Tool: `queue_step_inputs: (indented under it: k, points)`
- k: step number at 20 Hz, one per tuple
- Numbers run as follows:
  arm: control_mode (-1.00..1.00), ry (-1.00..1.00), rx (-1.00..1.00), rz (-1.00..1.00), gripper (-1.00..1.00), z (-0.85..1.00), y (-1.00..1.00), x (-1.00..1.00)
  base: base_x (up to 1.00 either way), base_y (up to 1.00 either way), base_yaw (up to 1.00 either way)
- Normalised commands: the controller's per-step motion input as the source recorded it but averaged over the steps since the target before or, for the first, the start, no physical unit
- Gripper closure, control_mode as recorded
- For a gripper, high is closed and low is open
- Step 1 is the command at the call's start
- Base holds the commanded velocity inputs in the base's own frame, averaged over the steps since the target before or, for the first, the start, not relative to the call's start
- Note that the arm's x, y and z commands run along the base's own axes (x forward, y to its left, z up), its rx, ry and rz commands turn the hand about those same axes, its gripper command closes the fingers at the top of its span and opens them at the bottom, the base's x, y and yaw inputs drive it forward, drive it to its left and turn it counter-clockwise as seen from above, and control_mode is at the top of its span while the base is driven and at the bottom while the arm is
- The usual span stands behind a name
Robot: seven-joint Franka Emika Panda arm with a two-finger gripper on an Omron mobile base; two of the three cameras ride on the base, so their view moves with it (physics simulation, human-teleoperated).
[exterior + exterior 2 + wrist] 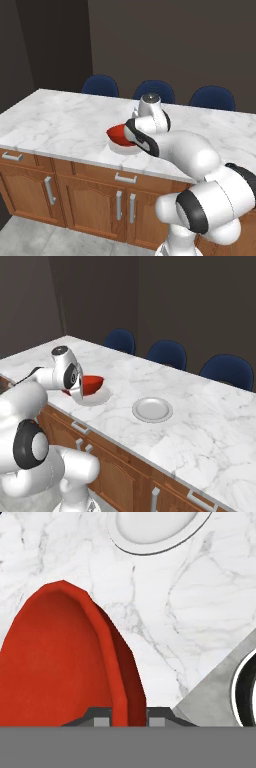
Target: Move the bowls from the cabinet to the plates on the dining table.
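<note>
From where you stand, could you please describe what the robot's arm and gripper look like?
The arm is made of glossy white rounded segments, with black bands at the joints and a grey metallic cap on one joint near the wrist. No cables show. The gripper is small, with two dark grey fingers whose pads look lighter grey.

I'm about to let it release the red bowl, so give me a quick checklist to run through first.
1. Gripper shut on the red bowl's rim: ok.
2. Red bowl above the near plate: ok.
3. Bowl level: not ok, it looks tilted in the right base view.
4. Bowl resting on the plate: cannot tell.
5. Second plate free for the other bowl: ok.
6. Dining table around the near plate free of obstacles: ok.
</note>
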Motion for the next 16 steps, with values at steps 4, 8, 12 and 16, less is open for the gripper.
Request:
queue_step_inputs:
  k: [4, 8, 12, 16]
  points:
    - [-1.00, -0.02, 0.00, 0.01, 1.00, -0.25, 0.00, 0.29, 0.00, 0.00, 0.00]
    - [-1.00, -0.01, 0.00, 0.01, 1.00, -0.21, -0.03, 0.33, 0.00, 0.00, 0.00]
    - [-1.00, 0.00, 0.00, 0.00, 1.00, -0.24, -0.03, 0.33, 0.00, 0.00, 0.00]
    - [-1.00, 0.00, 0.00, 0.00, 1.00, -0.25, -0.01, 0.30, 0.00, 0.00, 0.00]
